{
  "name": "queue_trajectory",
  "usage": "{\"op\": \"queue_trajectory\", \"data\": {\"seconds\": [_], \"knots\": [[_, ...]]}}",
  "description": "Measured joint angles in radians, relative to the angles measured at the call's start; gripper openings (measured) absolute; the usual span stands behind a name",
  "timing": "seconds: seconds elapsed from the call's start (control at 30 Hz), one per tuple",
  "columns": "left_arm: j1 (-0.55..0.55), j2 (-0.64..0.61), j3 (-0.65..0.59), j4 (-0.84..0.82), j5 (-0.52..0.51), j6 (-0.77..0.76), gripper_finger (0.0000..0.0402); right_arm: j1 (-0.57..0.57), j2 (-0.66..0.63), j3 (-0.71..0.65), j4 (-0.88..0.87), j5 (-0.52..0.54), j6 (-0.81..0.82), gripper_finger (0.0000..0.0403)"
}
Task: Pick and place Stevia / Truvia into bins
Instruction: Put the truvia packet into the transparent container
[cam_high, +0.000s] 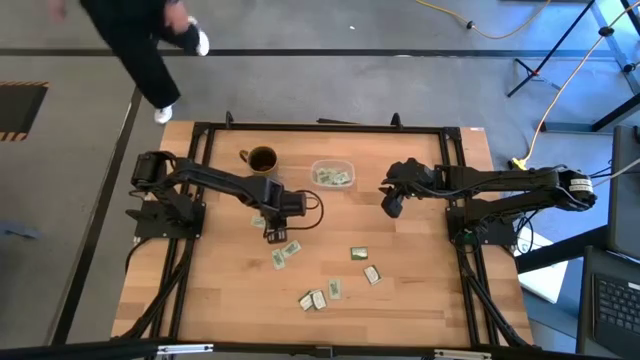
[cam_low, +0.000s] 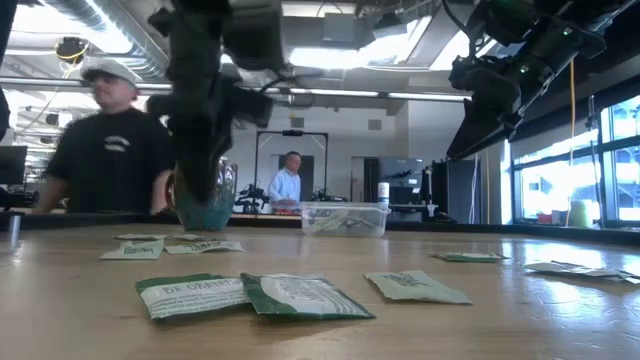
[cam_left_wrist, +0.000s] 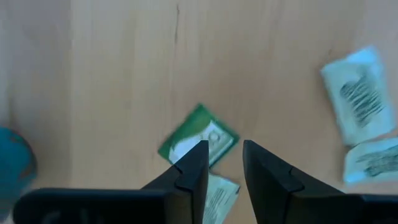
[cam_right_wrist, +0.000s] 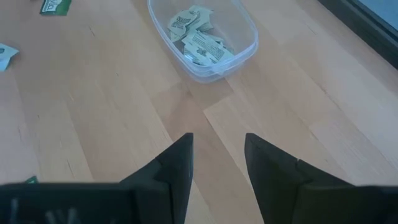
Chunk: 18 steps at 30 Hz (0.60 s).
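Note:
Several pale green and white sachets (cam_high: 358, 254) lie flat and scattered on the wooden table, from its middle toward the near edge. The clear bin (cam_high: 333, 174) stands toward the far edge and holds a few sachets (cam_right_wrist: 199, 37). My left gripper (cam_high: 275, 228) hovers open above a darker green sachet (cam_left_wrist: 199, 138) that partly overlaps a pale one (cam_left_wrist: 219, 194); two more sachets (cam_left_wrist: 360, 99) lie beside them. My right gripper (cam_right_wrist: 217, 162) is open, raised over bare table just right of the bin (cam_right_wrist: 202, 37).
A brown mug (cam_high: 262, 160) stands left of the bin, near the left arm. The nearest sachets (cam_low: 300, 295) lie close to the table's near edge. A person (cam_high: 150, 50) walks past the far left corner; other people (cam_low: 110, 150) show beyond the table.

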Motion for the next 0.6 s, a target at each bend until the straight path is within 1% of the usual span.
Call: {"op": "queue_trajectory", "data": {"seconds": [0.17, 0.43, 0.6], "knots": [[0.000, 0.000, -0.057, 0.023, -0.008, -0.001, 0.0083, 0.000, 0.000, 0.000, 0.012, 0.000, 0.000, 0.0147], [0.008, 0.004, -0.131, 0.152, -0.007, -0.001, 0.0063, 0.000, 0.000, 0.000, 0.021, 0.000, 0.000, 0.0147], [0.029, 0.007, -0.162, 0.184, -0.006, -0.005, 0.0052, 0.000, 0.000, 0.000, 0.020, 0.000, 0.000, 0.0147]]}}
